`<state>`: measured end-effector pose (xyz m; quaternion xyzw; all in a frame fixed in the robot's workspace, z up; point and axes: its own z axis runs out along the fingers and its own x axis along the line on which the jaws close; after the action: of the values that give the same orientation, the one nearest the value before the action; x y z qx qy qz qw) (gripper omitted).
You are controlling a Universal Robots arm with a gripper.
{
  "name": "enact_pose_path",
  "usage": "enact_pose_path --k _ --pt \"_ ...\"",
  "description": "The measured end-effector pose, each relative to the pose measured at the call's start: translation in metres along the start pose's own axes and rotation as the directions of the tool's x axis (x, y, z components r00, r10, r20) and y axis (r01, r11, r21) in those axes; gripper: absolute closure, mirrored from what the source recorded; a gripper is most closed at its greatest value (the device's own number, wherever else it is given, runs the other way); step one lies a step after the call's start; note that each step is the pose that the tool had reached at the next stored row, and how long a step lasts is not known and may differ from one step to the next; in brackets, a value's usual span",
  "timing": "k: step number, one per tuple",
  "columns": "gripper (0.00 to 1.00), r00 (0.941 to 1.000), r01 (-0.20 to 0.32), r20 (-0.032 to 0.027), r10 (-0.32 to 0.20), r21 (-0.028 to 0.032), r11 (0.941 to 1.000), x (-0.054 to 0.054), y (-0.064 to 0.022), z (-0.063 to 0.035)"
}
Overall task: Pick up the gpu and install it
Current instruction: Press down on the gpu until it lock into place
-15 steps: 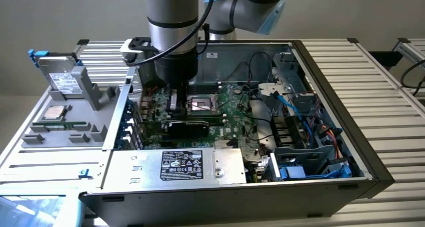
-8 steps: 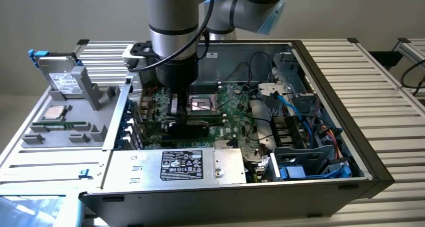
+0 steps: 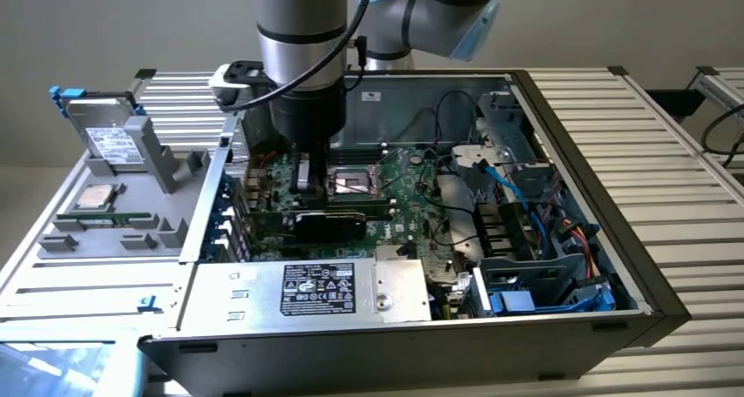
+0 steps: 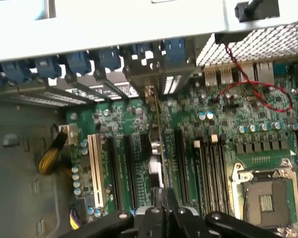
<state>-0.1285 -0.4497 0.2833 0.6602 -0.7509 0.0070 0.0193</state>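
Slatted metal surface [image 3: 686,153] carries an open PC case [image 3: 581,327] lying on its side; plain grey wall behind. Grey parts tray [image 3: 117,214] sits at the exterior view's left, holding a drive [image 3: 111,140] and a CPU [image 3: 99,198]. Inside the case: green motherboard [image 3: 402,197], empty CPU socket [image 3: 352,185], power supply [image 3: 320,288] along the near edge, blue cables [image 3: 546,232] at the exterior view's right.

Arm comes straight down into the case. End effector [image 4: 161,198] is closed and empty, near the gpu's top edge. The gpu stands on edge, upright over the motherboard's expansion slots [image 4: 126,168], just beside the CPU socket side. In the wrist view its long axis runs along the slots, bracket end [image 4: 150,94] pointing at the case's rear wall with the blue slot clips [image 4: 109,57]. In the exterior view the card's black cooler [image 3: 331,225] faces the power supply.

Tight room: power supply wall near one face, memory slots [image 4: 213,163] near the other, rear wall touching or just beside the bracket; cannot tell if the card is fully seated.
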Motion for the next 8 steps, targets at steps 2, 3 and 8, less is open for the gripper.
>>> enact_pose_path --k 2,3,8 --pt "0.88 1.0 0.0 -0.0004 0.0 -0.0008 1.0 0.0 0.0016 -0.0057" --pt "0.88 1.0 0.0 -0.0006 0.0 -0.0011 1.0 0.001 0.0026 -0.0084" --pt "0.88 1.0 0.004 -0.0011 -0.004 -0.0022 1.0 0.001 0.0049 -0.0182"
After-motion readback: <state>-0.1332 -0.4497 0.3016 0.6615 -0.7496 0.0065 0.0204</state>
